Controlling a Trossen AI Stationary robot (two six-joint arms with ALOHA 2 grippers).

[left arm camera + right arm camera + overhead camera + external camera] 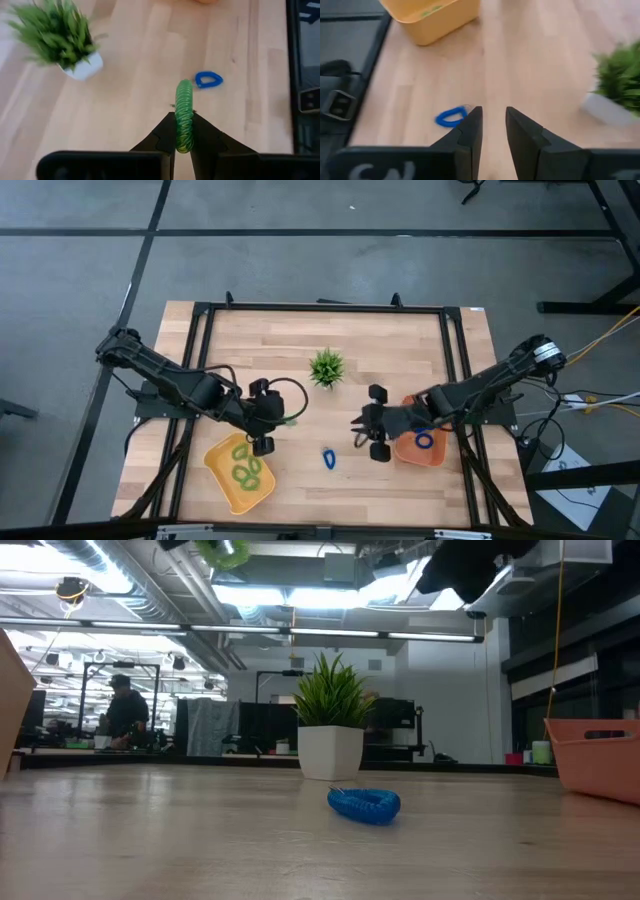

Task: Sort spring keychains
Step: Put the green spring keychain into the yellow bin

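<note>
The left arm is reaching in from the table's left edge, with the left gripper (262, 423) hanging above the inner rim of the yellow tray (224, 486). Its fingers are pinching a green spring keychain (184, 116), which is standing edge-on between the two pads in the left wrist view. The right arm is extending from the right edge toward the table's centre; the right gripper (368, 436) is sitting just beside the orange tray (406, 451), its fingers spread slightly with nothing between them (the right wrist view shows bare wood in the gap).

The yellow tray is holding several light green spring keychains (245, 468). The orange tray is holding a blue keychain (426, 440). One loose blue spring keychain (329, 458) is lying flat on the wooden table (300, 340) between the two trays, nearer the right gripper.

The low view is showing that loose blue coil (364, 804) resting in front of the potted plant (333, 716), with the orange tray's wall (595, 758) at the right edge; a person (124, 711) is standing in the room behind. The high view is showing the plant (326, 366) near the table's centre.
</note>
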